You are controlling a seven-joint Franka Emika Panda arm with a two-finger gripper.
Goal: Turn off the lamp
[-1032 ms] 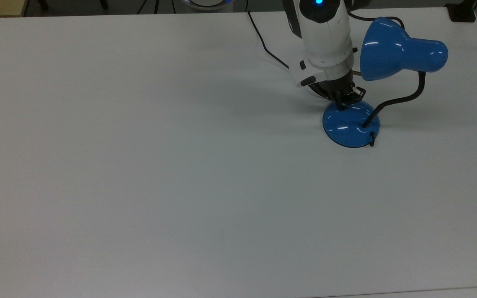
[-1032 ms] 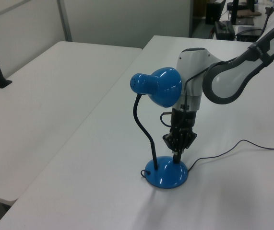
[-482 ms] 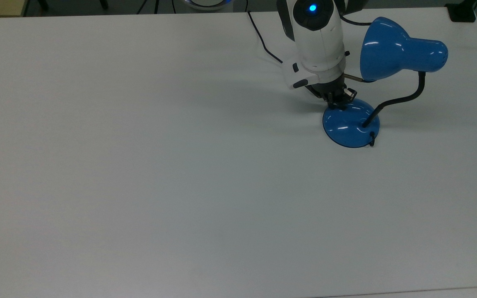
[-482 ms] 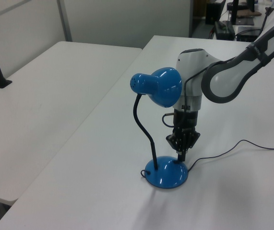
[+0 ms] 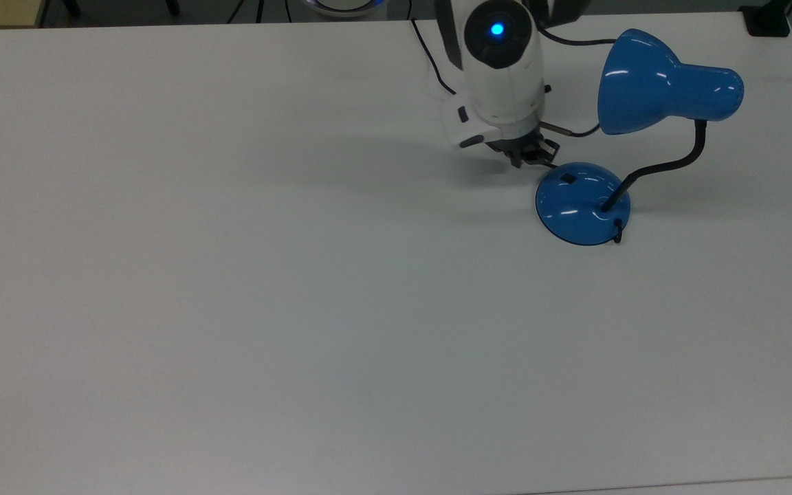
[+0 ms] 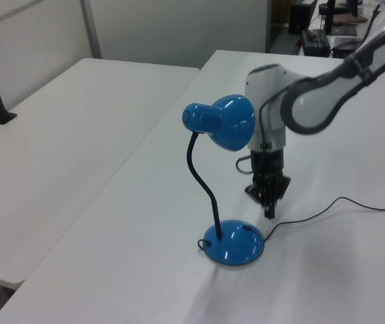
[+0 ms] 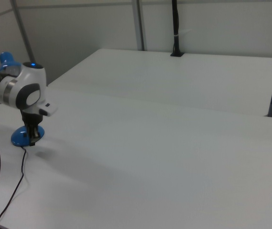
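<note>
My tool beside the blue lamp

The lamp point(image 5: 650, 130) stands on the white worktop point(image 5: 231, 275), near the top view's right edge. Its round base point(image 6: 233, 244) sits flat, and its shade point(image 6: 222, 121) leans over on the bendy neck. My tool point(image 6: 268, 209) hangs just above the worktop, close to the base but not touching it. Its fingers are pressed together with nothing between them. A black cord point(image 6: 327, 209) lies on the worktop.
</note>
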